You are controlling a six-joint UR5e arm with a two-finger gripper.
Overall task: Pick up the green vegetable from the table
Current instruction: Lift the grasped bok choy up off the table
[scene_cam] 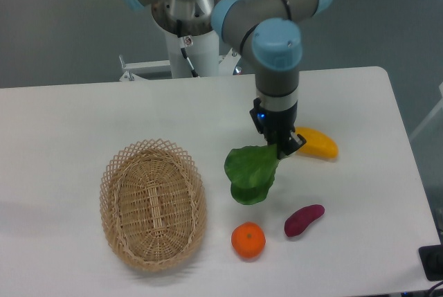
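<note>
Green vegetable (251, 174) above white table (69, 117), leaves spreading down-left from gripper (285, 146); stalk end up-right, apparently pinched between fingers, long axis diagonal. Looks gripped; already lifted. Counts: 1 veg, 1 orange (248, 239), 1 purple sweet potato (304, 219), 1 yellow mango (317, 142), 1 wicker basket (152, 203).

Grey floor (62, 27) behind; even light
</note>
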